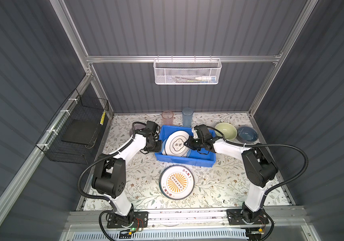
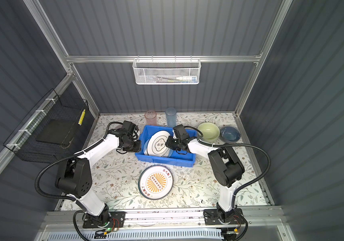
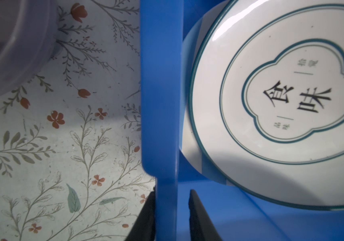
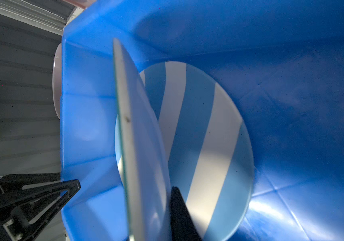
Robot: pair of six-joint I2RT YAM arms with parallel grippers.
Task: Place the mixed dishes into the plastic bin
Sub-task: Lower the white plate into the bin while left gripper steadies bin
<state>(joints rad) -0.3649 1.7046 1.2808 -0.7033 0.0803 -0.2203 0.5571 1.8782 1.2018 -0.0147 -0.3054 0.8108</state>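
Observation:
The blue plastic bin point(image 1: 184, 161) point(image 2: 162, 160) holds a blue-white striped plate point(image 4: 208, 135) lying flat. A white ringed plate point(image 1: 176, 144) point(image 3: 271, 94) leans tilted over it. My right gripper point(image 1: 186, 144) point(image 4: 152, 188) is shut on this plate's right edge; one finger point(image 4: 179, 212) shows under it and the other is hidden. My left gripper point(image 1: 159, 146) point(image 3: 172, 192) is shut on the bin's left wall, one finger on each side. The orange sunburst plate point(image 1: 176, 182) lies on the table in front of the bin.
Pink point(image 1: 167, 117) and blue point(image 1: 187, 117) tumblers stand behind the bin. Pale-green point(image 1: 226, 130) and dark-blue point(image 1: 247, 134) bowls sit at back right. A lilac bowl point(image 3: 10, 41) is left of the bin. A white mesh basket point(image 1: 187, 72) and black wire basket point(image 1: 77, 129) hang on the walls.

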